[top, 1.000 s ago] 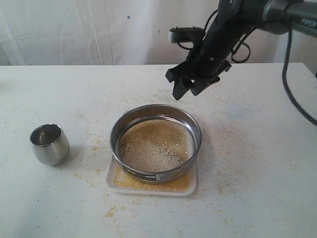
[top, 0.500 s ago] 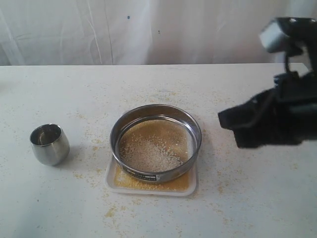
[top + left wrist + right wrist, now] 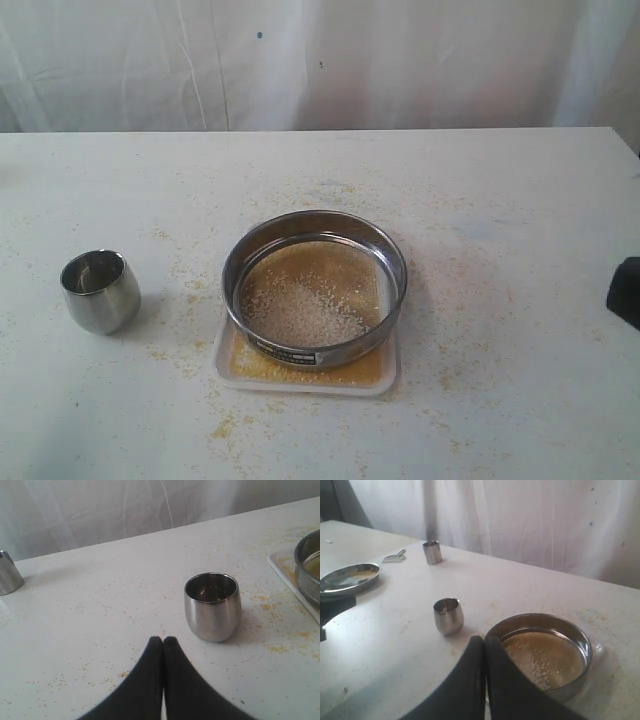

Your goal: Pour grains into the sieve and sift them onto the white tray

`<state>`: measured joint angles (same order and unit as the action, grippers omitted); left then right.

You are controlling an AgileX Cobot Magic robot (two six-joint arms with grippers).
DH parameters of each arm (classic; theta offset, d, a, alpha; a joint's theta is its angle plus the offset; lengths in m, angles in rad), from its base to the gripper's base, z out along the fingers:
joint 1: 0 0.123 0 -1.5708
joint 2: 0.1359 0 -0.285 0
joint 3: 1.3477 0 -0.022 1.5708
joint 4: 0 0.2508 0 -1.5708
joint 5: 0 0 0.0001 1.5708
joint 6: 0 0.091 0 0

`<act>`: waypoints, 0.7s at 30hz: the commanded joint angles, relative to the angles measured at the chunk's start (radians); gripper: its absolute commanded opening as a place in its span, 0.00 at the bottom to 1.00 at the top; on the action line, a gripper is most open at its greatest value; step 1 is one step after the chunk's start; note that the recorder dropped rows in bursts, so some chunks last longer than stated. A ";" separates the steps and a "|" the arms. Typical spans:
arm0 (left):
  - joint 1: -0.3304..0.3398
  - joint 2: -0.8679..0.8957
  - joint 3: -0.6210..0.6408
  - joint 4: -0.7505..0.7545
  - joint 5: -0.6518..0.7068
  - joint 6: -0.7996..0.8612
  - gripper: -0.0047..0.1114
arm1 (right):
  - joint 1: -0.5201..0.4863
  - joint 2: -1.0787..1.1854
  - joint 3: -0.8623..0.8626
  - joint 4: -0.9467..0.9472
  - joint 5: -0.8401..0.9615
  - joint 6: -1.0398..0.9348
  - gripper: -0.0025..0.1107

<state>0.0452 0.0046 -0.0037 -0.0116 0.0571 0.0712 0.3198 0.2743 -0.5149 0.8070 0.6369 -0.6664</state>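
A: What could've gone wrong for you there?

B: Biggest first. The table (image 3: 500, 200) had spilled meal round the white tray (image 3: 385, 375), so any knock would've added more. The sieve (image 3: 314, 288) sat on that tray, ahead of your R gripper (image 3: 485, 641). A careless reach would prob. have shoved it off, along w/ the grains (image 3: 300, 305) on the mesh. The steel cup (image 3: 212, 606) stood just ahead of your L gripper (image 3: 163, 642) and was easy to tip.

A: And the grippers?

B: Both were pressed together, holding nothing, clear of cup and sieve.
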 commanded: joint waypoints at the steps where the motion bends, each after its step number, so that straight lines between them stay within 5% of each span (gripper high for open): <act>1: 0.002 -0.005 0.004 -0.014 -0.004 0.003 0.04 | -0.002 -0.026 0.133 -0.036 -0.220 0.097 0.02; 8: 0.002 -0.005 0.004 -0.014 -0.004 0.003 0.04 | -0.002 -0.199 0.379 -0.719 -0.319 0.723 0.02; 13: 0.002 -0.005 0.004 -0.014 -0.004 0.003 0.04 | -0.002 -0.274 0.515 -0.723 -0.479 0.666 0.02; 21: 0.002 -0.005 0.004 -0.014 -0.004 0.003 0.04 | -0.002 -0.274 0.515 -0.758 -0.426 0.666 0.02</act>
<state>0.0452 0.0046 -0.0037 -0.0116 0.0571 0.0712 0.3198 0.0067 -0.0069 0.0655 0.2073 0.0000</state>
